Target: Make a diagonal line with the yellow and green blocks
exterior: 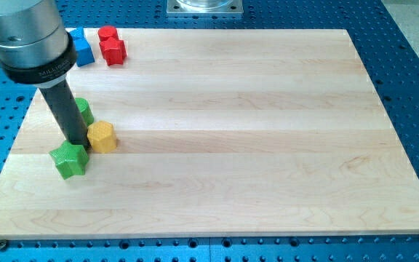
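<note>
My dark rod comes down from the view's top left, and my tip [77,141] rests on the board among three blocks. A yellow hexagonal block [102,136] lies just right of the tip, touching or nearly touching it. A green star-shaped block [69,160] lies just below the tip. A second green block [84,110], partly hidden behind the rod, sits just above and right of the tip. The three blocks form a tight cluster near the board's left edge.
A blue block [83,49] and two red blocks [112,50], one behind the other, sit at the board's top left corner. The wooden board [253,145] lies on a blue perforated table. A metal mount [204,6] shows at the view's top.
</note>
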Tool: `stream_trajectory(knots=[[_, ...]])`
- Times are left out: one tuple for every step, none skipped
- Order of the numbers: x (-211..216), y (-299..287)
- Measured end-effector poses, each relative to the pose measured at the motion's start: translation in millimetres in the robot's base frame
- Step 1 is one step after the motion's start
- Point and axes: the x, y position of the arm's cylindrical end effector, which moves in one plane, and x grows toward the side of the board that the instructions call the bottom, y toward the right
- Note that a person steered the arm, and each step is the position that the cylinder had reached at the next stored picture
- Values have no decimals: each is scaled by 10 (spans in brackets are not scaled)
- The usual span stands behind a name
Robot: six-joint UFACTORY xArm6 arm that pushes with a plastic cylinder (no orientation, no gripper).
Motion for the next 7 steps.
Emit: stream_trajectory(knots=[[73,-230],[396,-293],[421,192],[421,594],[568,55],[742,555],[710,759]])
